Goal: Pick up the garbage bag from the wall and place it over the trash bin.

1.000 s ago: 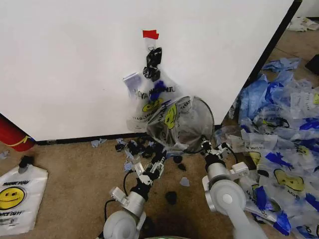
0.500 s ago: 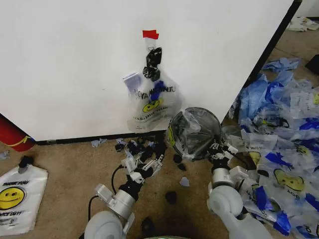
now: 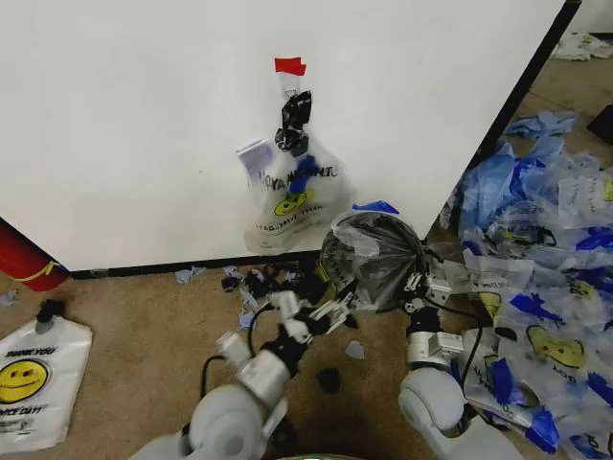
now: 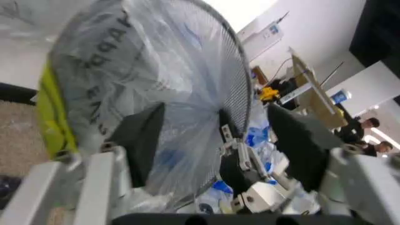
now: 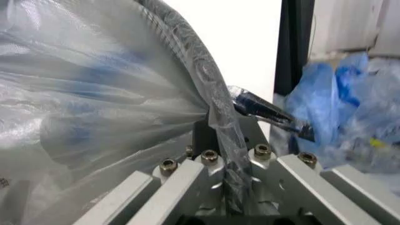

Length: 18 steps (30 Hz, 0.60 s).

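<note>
In front of the black base strip of the plain white wall panel (image 3: 144, 134), the small round black wire-mesh trash bin (image 3: 378, 259) is held tipped on its side above the carpeted floor (image 3: 134, 335), wrapped in a thin see-through plastic garbage bag with a yellow smiley face (image 3: 359, 254). The right tool (image 3: 419, 285) is clamped on the bin's rim with film pinched under it. The left tool (image 3: 321, 307) has its fingers spread wide at the bin's yellow-printed side, gripping nothing. A second see-through smiley bag (image 3: 292, 196) hangs on the wall under a small piece of red tape (image 3: 289, 66). The film looks light, limp, slippery and easily torn; the bag's edge at the stiff rim seems the soundest hold.
</note>
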### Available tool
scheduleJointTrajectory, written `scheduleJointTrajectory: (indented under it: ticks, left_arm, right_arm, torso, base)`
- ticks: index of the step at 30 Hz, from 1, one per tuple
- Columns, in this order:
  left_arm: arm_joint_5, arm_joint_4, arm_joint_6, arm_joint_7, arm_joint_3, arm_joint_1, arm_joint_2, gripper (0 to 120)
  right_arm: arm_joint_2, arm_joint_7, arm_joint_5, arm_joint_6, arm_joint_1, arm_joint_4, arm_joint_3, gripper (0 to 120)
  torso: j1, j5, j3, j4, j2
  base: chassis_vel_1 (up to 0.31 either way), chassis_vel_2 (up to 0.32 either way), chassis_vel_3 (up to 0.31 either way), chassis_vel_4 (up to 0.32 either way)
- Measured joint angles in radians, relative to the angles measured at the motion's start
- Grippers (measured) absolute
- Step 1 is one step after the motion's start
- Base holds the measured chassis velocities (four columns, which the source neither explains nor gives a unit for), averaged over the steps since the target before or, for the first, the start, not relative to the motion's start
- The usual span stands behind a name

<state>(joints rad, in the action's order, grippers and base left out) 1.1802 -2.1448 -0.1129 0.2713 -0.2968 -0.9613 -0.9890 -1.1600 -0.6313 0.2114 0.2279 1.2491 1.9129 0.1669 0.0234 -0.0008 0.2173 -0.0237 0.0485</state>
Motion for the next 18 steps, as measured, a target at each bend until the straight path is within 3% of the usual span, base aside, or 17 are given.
scheduleJointTrajectory:
  ticks: [6, 13, 18]
  left_arm:
    - [0.013, 0.067, 0.000, 0.063, -0.073, 0.096, -0.042, 45]
    - [0.009, 0.184, 0.000, 0.116, -0.142, 0.220, -0.141, 14]
    - [-0.012, 0.249, -0.004, 0.133, -0.172, 0.261, -0.182, 0]
  right_arm:
    - [-0.016, 0.004, -0.076, 0.013, 0.005, -0.015, 0.005, 0]
    - [-0.030, 0.010, -0.105, 0.014, 0.009, -0.016, 0.002, 0]
    - [-0.036, 0.015, -0.111, 0.015, 0.011, -0.014, 0.000, 0]
  torso:
    - [0.000, 0.0000, 0.000, 0.0001, 0.000]
    - [0.000, 0.0000, 0.000, 0.0001, 0.000]
    - [0.000, 0.0000, 0.000, 0.0002, 0.000]
  base:
    - [0.000, 0.000, 0.000, 0.000]
    - [0.000, 0.000, 0.000, 0.000]
    - [0.000, 0.000, 0.000, 0.000]
